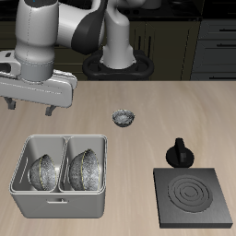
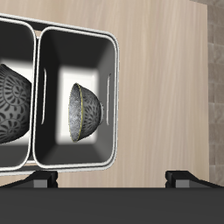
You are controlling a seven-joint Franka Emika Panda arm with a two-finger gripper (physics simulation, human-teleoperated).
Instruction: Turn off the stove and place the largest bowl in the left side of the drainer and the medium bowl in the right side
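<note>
Item, drainer [image 1: 60, 191]: one crinkled-metal bowl leans on edge in each compartment, and I judge the largest bowl [image 1: 44, 172] and medium bowl [image 1: 85, 169] both delivered, tilted because the tubs are narrow. Item, stove [image 1: 191, 196]: rings dark, knob [image 1: 178, 153] behind it, so I read it as off. Item, gripper [image 1: 29, 108]: raised over the drainer, fingers spread, holding nothing; tiny bowl [image 1: 123, 117] sits well apart.

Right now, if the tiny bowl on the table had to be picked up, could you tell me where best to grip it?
Take the tiny bowl by its rim, coming straight down from above with one finger inside and one outside the wall. It stands upright and open on the bare table, apart from the drainer and the stove's knob, so nothing crowds it. The gripper is open, above the drainer.
</note>
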